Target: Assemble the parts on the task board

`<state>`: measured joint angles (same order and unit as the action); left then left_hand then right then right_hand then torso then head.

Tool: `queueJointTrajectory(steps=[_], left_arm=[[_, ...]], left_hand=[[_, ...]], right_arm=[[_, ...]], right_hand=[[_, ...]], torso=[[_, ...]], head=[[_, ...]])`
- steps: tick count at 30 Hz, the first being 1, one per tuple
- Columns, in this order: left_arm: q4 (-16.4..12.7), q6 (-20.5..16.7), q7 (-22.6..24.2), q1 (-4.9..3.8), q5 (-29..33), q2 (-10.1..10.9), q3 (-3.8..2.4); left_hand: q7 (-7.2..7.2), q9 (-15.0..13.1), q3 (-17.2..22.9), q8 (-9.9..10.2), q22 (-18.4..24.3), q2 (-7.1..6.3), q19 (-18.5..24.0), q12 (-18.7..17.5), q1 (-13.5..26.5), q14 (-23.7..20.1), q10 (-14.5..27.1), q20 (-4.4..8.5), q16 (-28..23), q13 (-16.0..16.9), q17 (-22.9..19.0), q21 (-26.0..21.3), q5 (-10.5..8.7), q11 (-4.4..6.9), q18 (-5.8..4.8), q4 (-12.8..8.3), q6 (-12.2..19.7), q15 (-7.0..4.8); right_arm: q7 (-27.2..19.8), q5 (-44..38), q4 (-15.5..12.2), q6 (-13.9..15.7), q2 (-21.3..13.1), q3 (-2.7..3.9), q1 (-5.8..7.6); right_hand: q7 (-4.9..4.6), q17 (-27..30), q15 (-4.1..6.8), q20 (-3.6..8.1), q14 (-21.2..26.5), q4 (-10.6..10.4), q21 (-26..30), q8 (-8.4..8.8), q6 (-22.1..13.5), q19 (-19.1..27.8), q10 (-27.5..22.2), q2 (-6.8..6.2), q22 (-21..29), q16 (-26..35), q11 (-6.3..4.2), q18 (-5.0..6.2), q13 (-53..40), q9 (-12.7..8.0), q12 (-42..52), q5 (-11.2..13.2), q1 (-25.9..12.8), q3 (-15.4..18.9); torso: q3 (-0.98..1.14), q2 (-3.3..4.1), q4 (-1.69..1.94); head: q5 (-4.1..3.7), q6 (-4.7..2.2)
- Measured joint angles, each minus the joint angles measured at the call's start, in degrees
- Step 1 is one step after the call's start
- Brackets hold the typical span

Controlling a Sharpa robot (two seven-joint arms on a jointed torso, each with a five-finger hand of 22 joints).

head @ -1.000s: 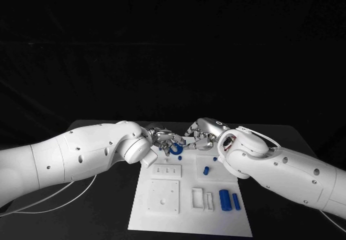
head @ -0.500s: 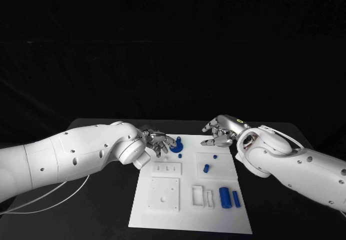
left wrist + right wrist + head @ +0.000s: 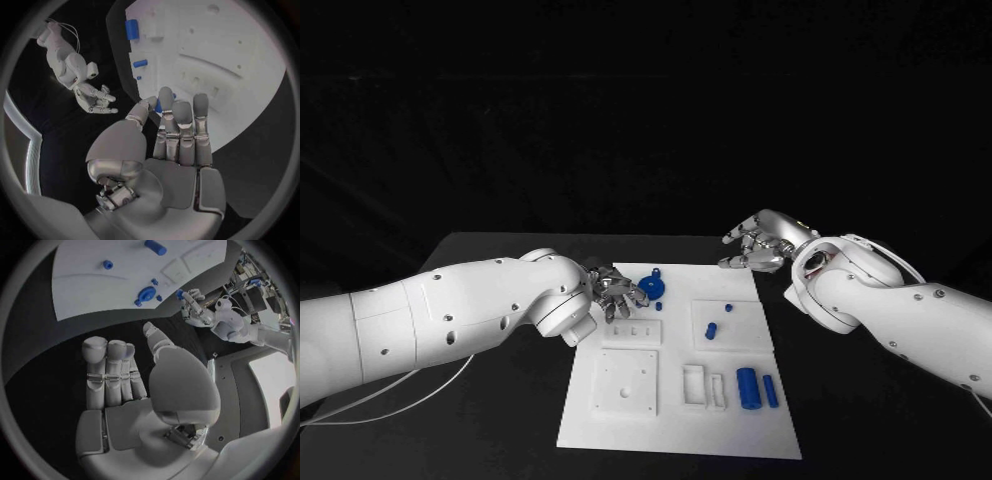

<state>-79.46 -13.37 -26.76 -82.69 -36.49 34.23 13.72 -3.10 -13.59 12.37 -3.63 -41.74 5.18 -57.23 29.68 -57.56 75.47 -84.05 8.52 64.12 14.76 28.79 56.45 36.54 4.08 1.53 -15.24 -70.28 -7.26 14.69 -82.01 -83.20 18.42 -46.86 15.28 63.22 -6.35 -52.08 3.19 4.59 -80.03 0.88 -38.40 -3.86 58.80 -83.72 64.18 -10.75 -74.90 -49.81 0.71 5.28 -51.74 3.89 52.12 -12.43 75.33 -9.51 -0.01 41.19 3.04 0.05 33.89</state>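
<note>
several blue parts [image 3: 749, 386] sit on the white task board [image 3: 678, 440] in the middle of the black table [image 3: 488, 440]; a round blue piece [image 3: 652, 288] lies near its far edge. the left hand [image 3: 615, 291] hovers just beside that piece, fingers apart, holding a small blue part. the right hand [image 3: 764, 243] hangs off the board's far right corner, fingers loosely spread, empty.

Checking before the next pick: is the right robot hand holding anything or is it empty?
Empty. The right robot hand has its fingers extended with nothing between them, and it sits off the task board, over the black table.
</note>
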Motion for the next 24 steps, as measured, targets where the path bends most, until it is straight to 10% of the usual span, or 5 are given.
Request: queueJointTrajectory(steps=[24], left_arm=[[1.5, 5.7, -3.3, 2.04, -6.8, -1.3, 0.09]], left_hand=[[0.03, 0.0, -0.2, -0.1, -2.4, 1.16, -2.4, 3.1, 1.2, 0.4, 0.0, 0.49, 2.2, 0.8, 1.3, -2.8, -0.67, 0.39, -0.23, -0.2, 0.0, -0.01]], right_arm=[[-0.7, 3.6, 0.9, 0.4, 1.1, 0.55, 0.05]], right_hand=[[0.0, 0.0, 0.0, 0.0, 0.0, 2.8, 0.0, 0.0, 0.0, 0.0, -0.2, 0.43, 0.0, 0.0, -0.2, -0.03, 0.5, 0.0, 0.0, -1.6, 0.3, -2.5]], torso=[[-0.1, 0.1, -0.03]], head=[[0.34, 1.33]])
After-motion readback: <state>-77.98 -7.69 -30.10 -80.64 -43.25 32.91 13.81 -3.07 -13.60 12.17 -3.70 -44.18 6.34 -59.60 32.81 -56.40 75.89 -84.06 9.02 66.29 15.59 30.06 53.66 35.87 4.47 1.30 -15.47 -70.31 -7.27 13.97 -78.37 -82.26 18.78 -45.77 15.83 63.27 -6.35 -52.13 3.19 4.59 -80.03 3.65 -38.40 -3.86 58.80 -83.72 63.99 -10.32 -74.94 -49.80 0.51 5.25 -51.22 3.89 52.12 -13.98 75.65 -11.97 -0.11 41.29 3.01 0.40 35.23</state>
